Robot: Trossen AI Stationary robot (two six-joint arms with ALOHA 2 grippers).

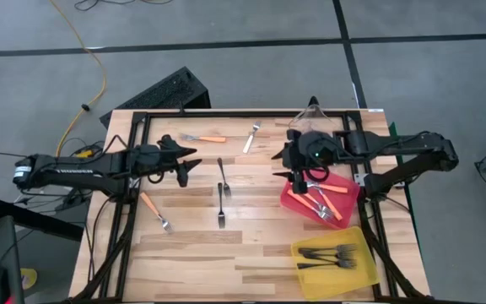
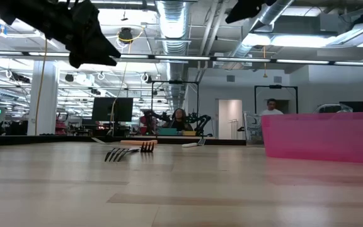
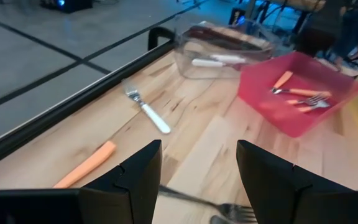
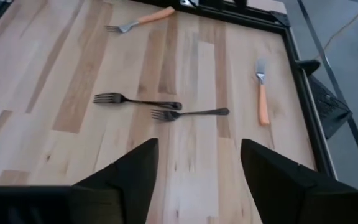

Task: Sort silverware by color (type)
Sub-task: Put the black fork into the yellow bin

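I see the right gripper (image 1: 304, 173) raised over the red bin (image 1: 347, 205) at the right side of the bench (image 1: 251, 245); its fingers (image 4: 126, 177) stand apart with nothing between them. Orange-handled forks (image 1: 326, 201) lie in that bin. Black forks (image 1: 332, 254) lie in the yellow bin (image 1: 369, 272) nearer the front edge. The clear bin (image 3: 191, 62) at the far edge holds a pale fork (image 3: 219, 61).

I see the left gripper (image 1: 184, 165) above the bench's left half, fingers (image 3: 135, 180) apart and empty. Loose on the wood remain two black forks (image 1: 223, 192), an orange-handled fork (image 1: 153, 209) at left front, another (image 1: 204, 138) near the far edge, and a white-handled fork (image 1: 251, 139) beside it.
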